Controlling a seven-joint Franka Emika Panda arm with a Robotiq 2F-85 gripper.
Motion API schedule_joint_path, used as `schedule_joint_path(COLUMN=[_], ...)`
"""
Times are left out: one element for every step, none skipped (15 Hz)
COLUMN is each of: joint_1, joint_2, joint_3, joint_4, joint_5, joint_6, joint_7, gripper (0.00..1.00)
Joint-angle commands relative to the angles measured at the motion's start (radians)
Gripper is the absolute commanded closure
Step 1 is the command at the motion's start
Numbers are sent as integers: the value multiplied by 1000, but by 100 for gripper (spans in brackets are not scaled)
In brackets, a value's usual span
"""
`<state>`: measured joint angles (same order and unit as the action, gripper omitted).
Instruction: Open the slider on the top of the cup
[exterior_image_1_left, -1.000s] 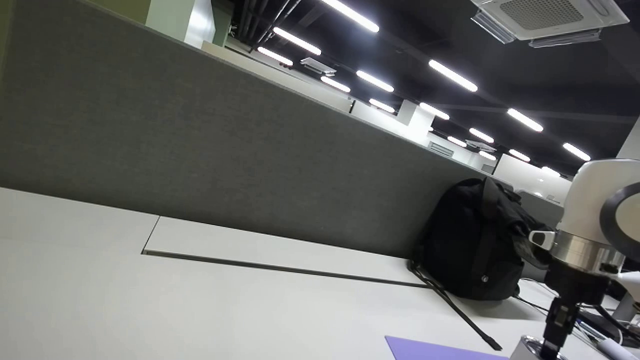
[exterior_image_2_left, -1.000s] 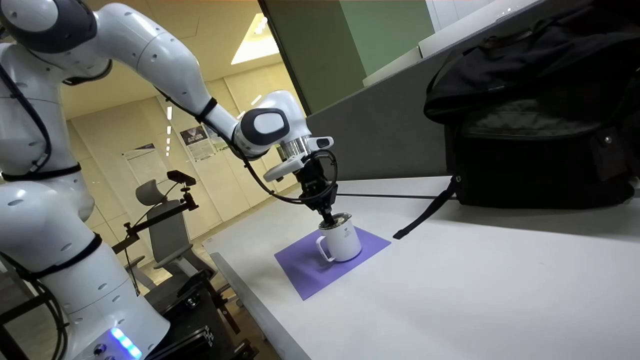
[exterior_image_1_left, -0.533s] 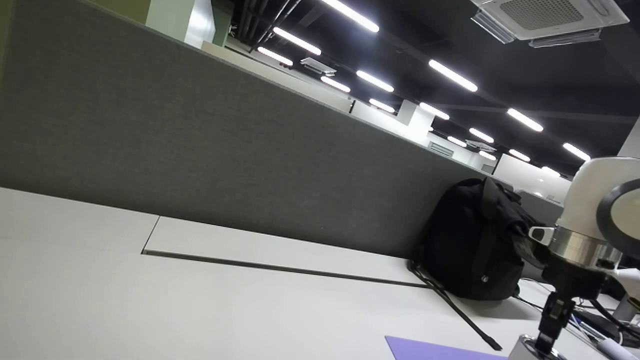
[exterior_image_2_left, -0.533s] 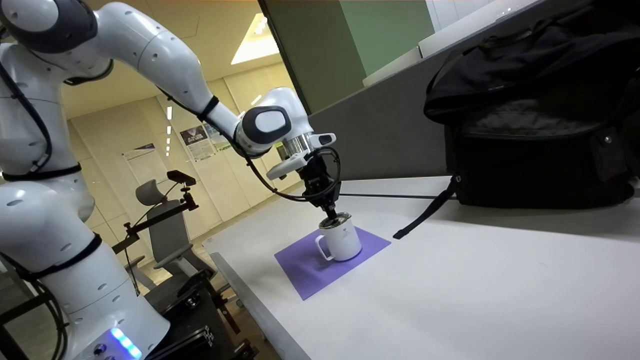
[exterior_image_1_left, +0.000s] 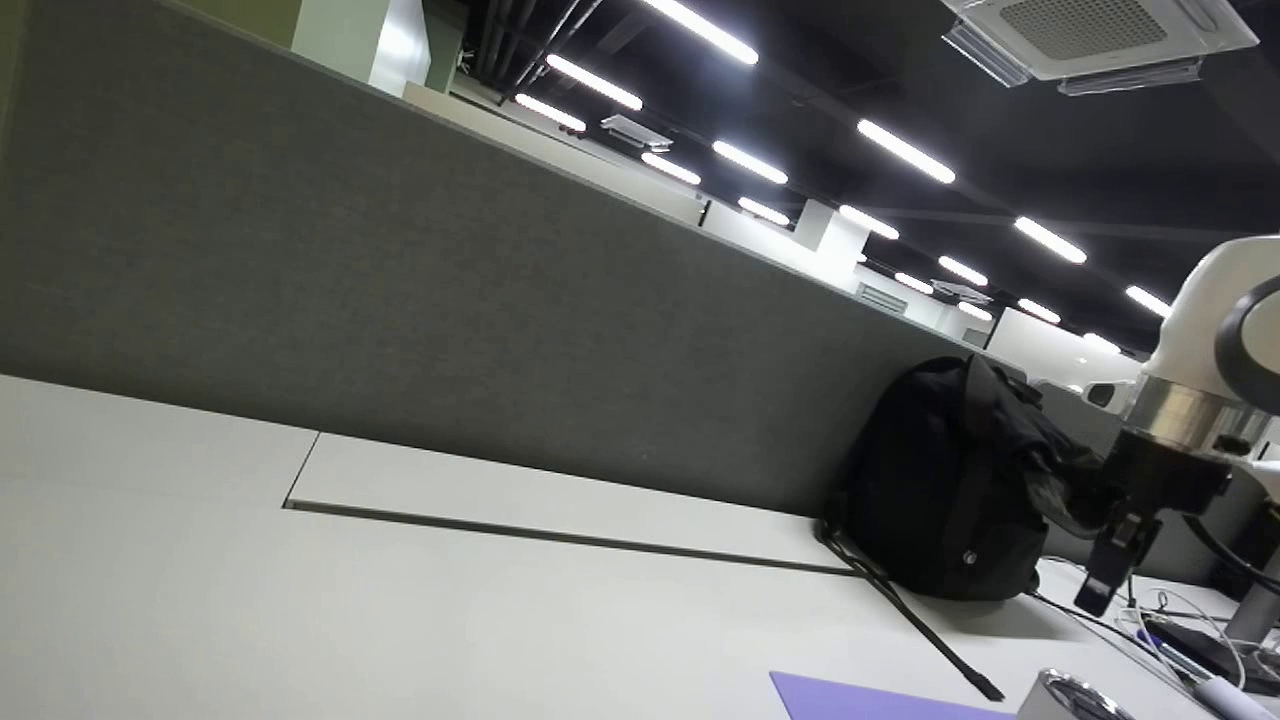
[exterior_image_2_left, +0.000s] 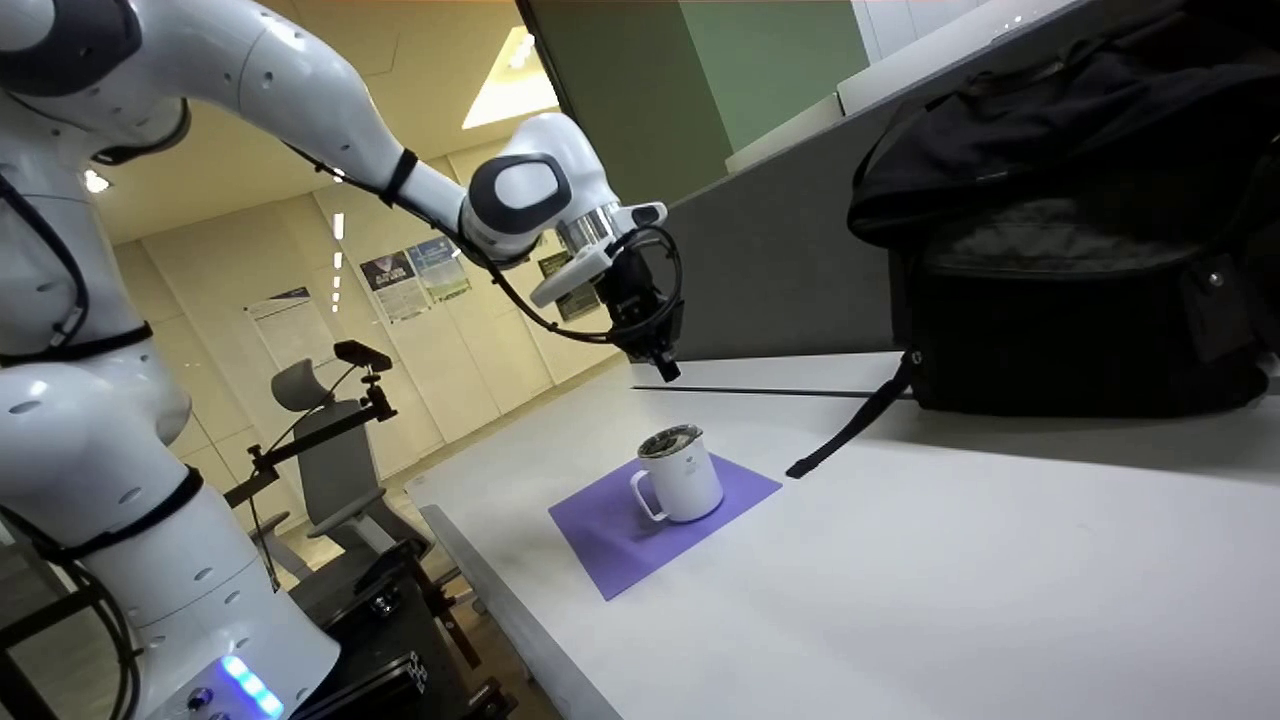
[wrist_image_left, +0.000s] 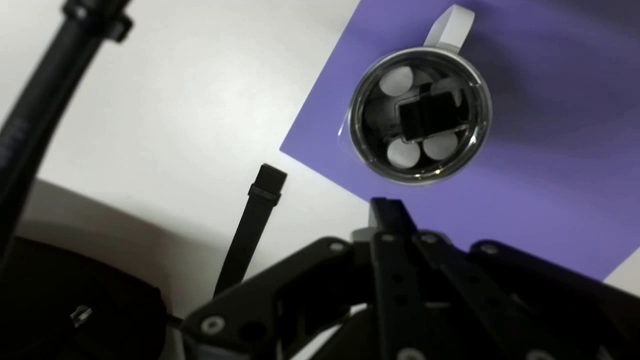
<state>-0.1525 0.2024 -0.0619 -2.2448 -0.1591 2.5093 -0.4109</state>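
wrist view has the gripper (wrist_image_left: 393, 212) pinched closed on itself, hanging clear of the cup (exterior_image_2_left: 688, 487), which stands upright on the purple sheet (exterior_image_2_left: 600, 535) with its lid (wrist_image_left: 387, 117) on. half a second ago the gripper was down at that lid; now the arm (exterior_image_2_left: 310, 95) sits higher and the cup looks pretty much unmoved.

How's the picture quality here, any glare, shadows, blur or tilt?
Wrist view: glints along the edge of the glossy dark round lid, shadow over part of the flat purple mat, blurred lettering on the thick black tube; in an exterior view, glare from the long white ceiling lights; in both exterior views, a tilted scene.
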Motion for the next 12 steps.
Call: schedule_joint_path(joint_1=[-1,0,-2,-2,-3,-3,-3,-4,-3,-3,-3,-3], joint_2=[-53,-62,-67,-71,-75,-77,-78,-78,-77,-76,-77,-79], joint_3=[-7,-10,-11,-14,-17,-19,-22,-24,-26,-27,-29,-30], joint_4=[17,16,18,20,20,19,20,20,21,22,19,17], joint_5=[5,0,8,7,12,13,12,13,9,8,3,-2], joint_6=[-64,-64,-71,-77,-81,-85,-86,-86,-89,-90,-88,-83], joint_7=[-31,-31,-40,-44,-50,-52,-53,-57,-56,-59,-67,-68], gripper=[67,60,53,47,40,33,27,19,13,7,1,0])
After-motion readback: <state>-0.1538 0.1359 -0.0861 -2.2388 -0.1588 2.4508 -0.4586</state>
